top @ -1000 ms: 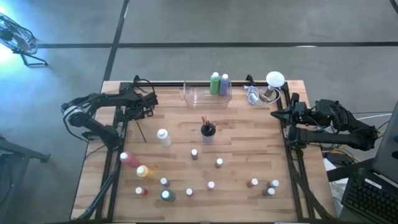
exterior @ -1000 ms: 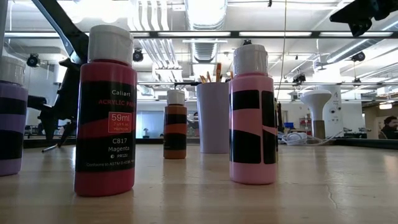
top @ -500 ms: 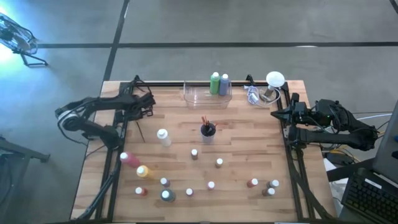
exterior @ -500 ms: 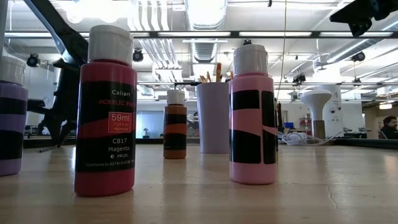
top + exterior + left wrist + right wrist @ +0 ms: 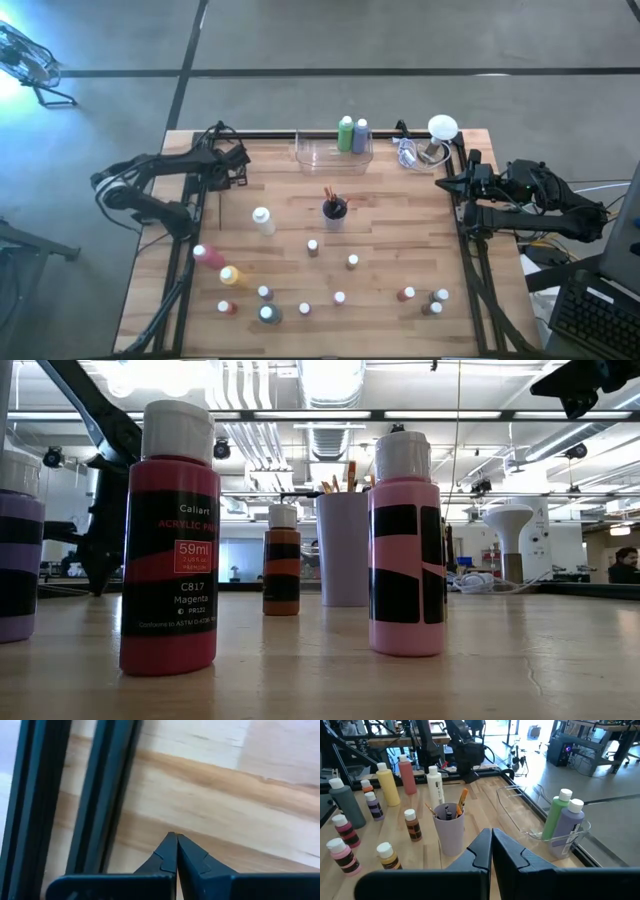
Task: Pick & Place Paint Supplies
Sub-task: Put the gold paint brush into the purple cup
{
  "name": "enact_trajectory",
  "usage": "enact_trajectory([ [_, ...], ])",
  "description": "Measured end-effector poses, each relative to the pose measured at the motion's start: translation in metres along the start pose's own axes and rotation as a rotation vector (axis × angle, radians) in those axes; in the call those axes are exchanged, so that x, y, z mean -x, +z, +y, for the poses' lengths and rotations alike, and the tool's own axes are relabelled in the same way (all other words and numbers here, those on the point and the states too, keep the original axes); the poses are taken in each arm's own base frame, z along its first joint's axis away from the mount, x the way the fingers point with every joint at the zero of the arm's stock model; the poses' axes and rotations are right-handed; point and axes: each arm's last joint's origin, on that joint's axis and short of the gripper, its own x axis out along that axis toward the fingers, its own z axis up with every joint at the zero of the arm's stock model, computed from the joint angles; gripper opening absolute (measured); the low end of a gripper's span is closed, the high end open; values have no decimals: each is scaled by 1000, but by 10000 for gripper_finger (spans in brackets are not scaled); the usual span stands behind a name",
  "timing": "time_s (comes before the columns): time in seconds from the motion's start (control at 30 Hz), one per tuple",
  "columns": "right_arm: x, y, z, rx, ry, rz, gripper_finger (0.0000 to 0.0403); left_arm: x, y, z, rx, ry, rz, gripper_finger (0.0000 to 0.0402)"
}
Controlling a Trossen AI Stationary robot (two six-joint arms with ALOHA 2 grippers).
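My left jaws are pressed shut on the end of a thin dark brush, tips low over the bare bench at its left edge, left of the cup. My right jaws are shut and empty, parked above the bench just inside its right edge, pointing at the cup.

Working out from my left jaws: the thin dark brush is held by its end in them. Just left of the cup stands a tall white bottle. The cup itself holds a few brushes. Nearer the front edge than the cup, small bottles are scattered apart from one another, with a tall pink bottle and a tall yellow one standing at the front left. Behind the cup, at the back edge, the clear tray already holds a green bottle and a purple one.

I judge the next move is to lift the brush. To do it well I should keep the jaws shut and raise it clear of neighbours.
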Motion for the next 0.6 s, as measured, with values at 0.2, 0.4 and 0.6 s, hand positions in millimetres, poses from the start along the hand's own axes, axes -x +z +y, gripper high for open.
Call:
enact_trajectory([
  [0.2,0,0,0,0,0,0,8,16,12,-13,-13,-80,3,2],
  [0.4,0,0,0,0,0,0,8,31,23,-28,-52,-219,22,1],
  [0.6,0,0,0,-1,0,0,8,51,35,-39,-103,-318,19,1],
])
